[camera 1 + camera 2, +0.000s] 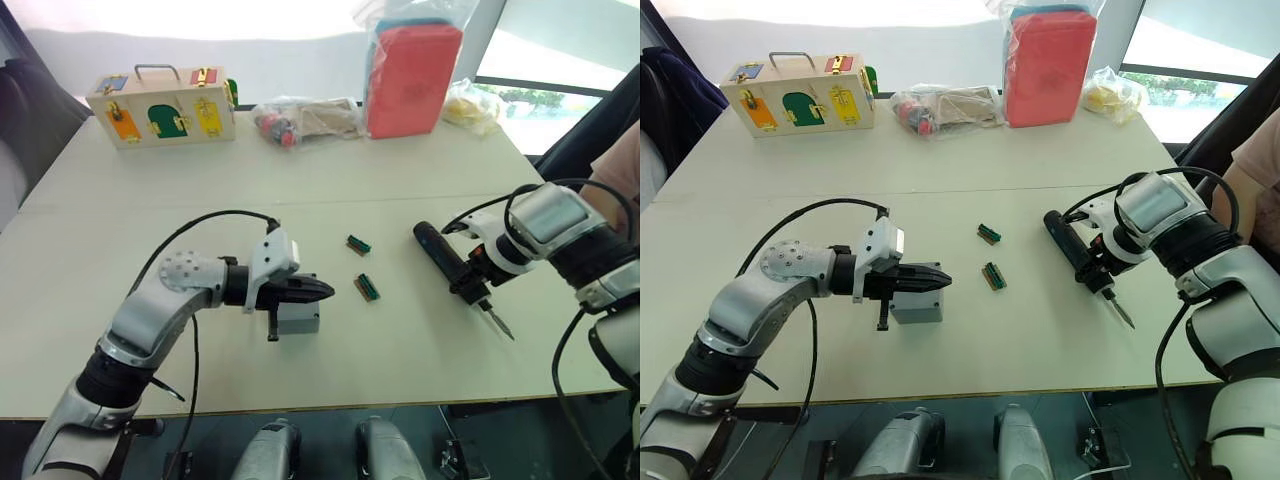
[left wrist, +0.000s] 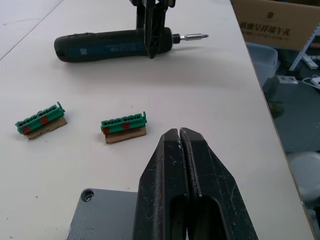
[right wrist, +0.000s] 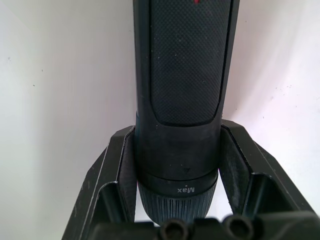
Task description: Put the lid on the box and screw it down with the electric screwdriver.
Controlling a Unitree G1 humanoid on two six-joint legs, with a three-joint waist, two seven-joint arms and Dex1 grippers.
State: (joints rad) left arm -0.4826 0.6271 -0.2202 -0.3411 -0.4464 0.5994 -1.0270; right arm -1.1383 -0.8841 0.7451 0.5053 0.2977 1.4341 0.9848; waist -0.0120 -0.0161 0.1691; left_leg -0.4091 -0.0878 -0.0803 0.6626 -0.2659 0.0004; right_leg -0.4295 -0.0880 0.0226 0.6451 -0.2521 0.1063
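Observation:
The grey box [image 1: 298, 320] stands near the table's front edge, left of centre. Its flat grey top with a corner screw hole, the lid [image 2: 105, 215], lies directly under my left gripper [image 1: 330, 290]. That gripper is shut, its fingers [image 2: 200, 180] lying flat over the lid and pointing right. To the right, the black electric screwdriver [image 1: 438, 250] lies slanted on the table, its metal bit pointing toward the front edge. My right gripper [image 1: 472, 283] comes down on it near the bit end. Both fingers press against the tool's body [image 3: 185, 75].
Two small green terminal blocks [image 1: 359, 243] [image 1: 367, 287] lie between the box and the screwdriver. At the back stand a wooden case with coloured doors [image 1: 165, 105], a clear bag of parts [image 1: 305, 118] and a red pack in plastic [image 1: 412, 75]. A person's arm [image 1: 620, 170] shows at the right edge.

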